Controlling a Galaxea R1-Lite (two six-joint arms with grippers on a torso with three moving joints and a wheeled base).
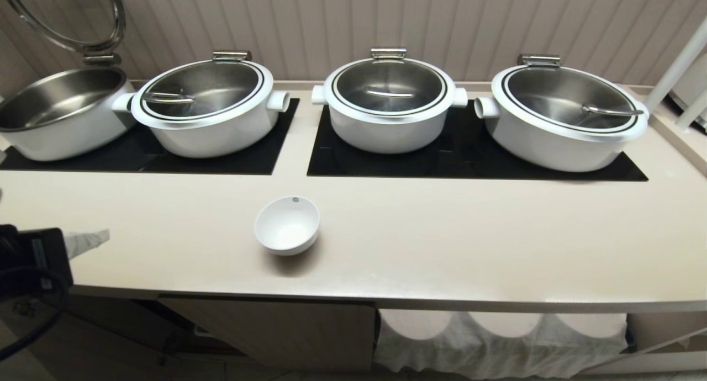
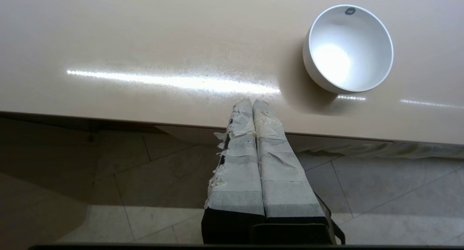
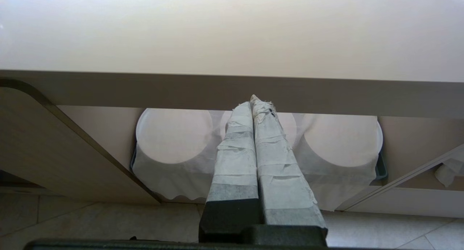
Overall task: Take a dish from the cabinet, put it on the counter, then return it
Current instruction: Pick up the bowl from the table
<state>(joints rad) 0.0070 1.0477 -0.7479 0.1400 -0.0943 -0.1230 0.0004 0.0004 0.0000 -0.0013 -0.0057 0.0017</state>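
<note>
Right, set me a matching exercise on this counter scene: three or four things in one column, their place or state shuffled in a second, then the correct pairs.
Things:
1. small white bowl
2. leftmost pot
3. middle pot
4. left claw

Places or states:
A. lid closed, on a black glass panel
B. shut, holding nothing, over the counter's front edge
C. lid swung up, steel inside showing
D. upright and empty on the bare counter, in front of the pots

Pairs: 1-D, 2-C, 3-A, 4-B
</note>
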